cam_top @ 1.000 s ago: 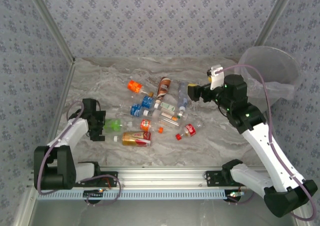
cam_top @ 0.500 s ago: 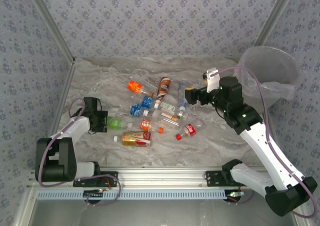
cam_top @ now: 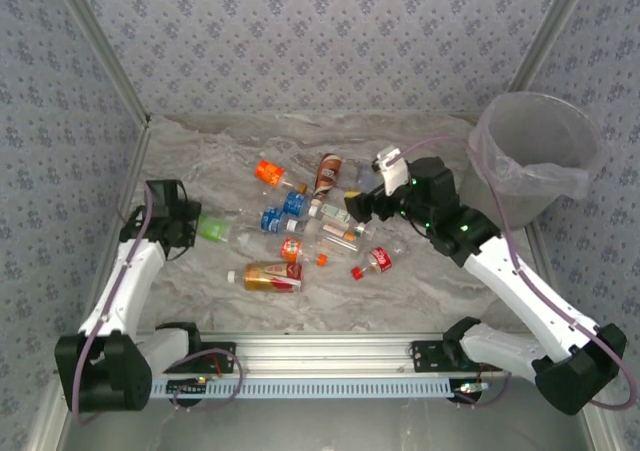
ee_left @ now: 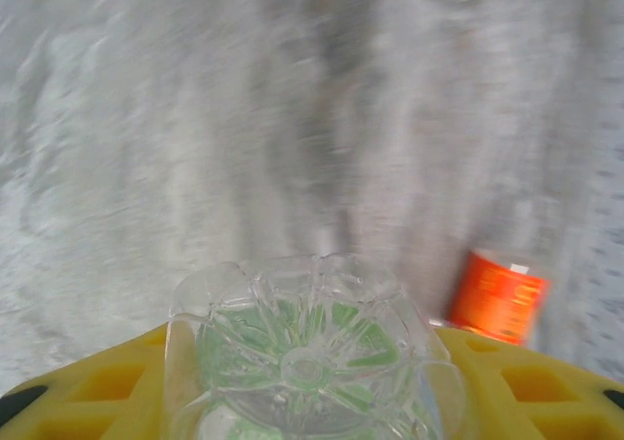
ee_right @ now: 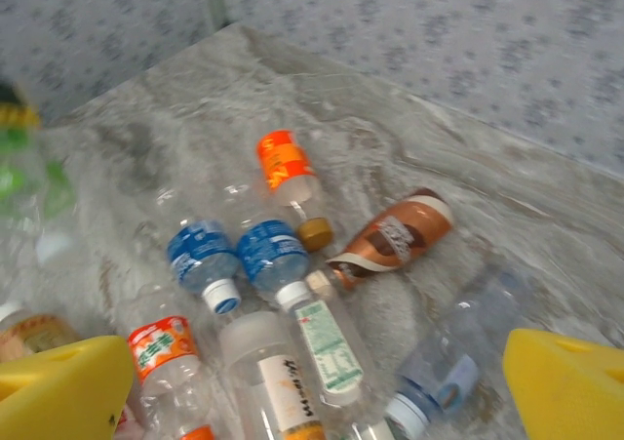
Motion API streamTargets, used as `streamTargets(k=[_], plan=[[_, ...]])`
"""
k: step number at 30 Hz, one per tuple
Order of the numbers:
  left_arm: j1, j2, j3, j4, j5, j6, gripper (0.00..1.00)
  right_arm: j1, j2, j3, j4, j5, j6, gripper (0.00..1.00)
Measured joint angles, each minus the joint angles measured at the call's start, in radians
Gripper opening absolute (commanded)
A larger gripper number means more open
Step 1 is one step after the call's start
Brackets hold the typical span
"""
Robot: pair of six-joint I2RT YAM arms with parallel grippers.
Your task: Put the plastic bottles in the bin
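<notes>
Clear thin plastic is judged light, crushable and slippery, best taken mid-body. The green-labelled bottle (ee_left: 307, 362) is clamped in the left tool (cam_top: 185, 226), well apart from the bin (cam_top: 522, 171). The right tool (cam_top: 356, 207) is spread wide above the loose bottles (ee_right: 292, 303).

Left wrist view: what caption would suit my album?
Left gripper holds a clear green-labelled plastic bottle, base toward camera; an orange-labelled bottle lies on the grey marbled table.

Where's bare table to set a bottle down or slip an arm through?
Bare table runs along the back wall, behind the bottles. Another strip lies between them and the front rail. Toward the bin is open too, beside the right arm. Crowded: the centre, from the green bottle to the red bottle.
</notes>
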Motion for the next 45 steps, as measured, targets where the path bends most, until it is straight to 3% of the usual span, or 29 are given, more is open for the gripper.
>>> streamTargets(k=[3,10,19,27,31,35,38,41,45], plan=[[-0.051,-0.059,0.061,0.015,0.0,0.09,0.07,0.068,0.055,-0.004,0.051,-0.014,-0.031,1.0],[-0.29,-0.079,0.112,0.147,0.033,0.296,0.07,0.139,0.251,0.045,0.155,-0.173,0.035,1.0],[-0.431,0.002,0.202,0.291,0.113,0.449,0.08,0.19,0.355,0.133,0.259,-0.318,0.164,1.0],[-0.463,0.005,0.202,0.367,0.196,0.462,0.08,0.202,0.442,0.172,0.341,-0.346,0.295,0.96],[-0.463,-0.002,0.201,0.388,0.225,0.459,0.09,0.208,0.463,0.172,0.372,-0.346,0.332,0.76],[-0.463,-0.016,0.193,0.388,0.251,0.459,0.1,0.223,0.481,0.172,0.395,-0.341,0.341,0.67],[-0.463,-0.024,0.193,0.386,0.257,0.46,0.18,0.233,0.482,0.172,0.397,-0.317,0.335,0.61],[-0.463,-0.025,0.192,0.383,0.259,0.467,0.35,0.24,0.479,0.169,0.396,-0.293,0.336,0.57],[-0.467,-0.024,0.192,0.379,0.274,0.47,0.43,0.245,0.451,0.151,0.373,-0.257,0.331,0.53]])
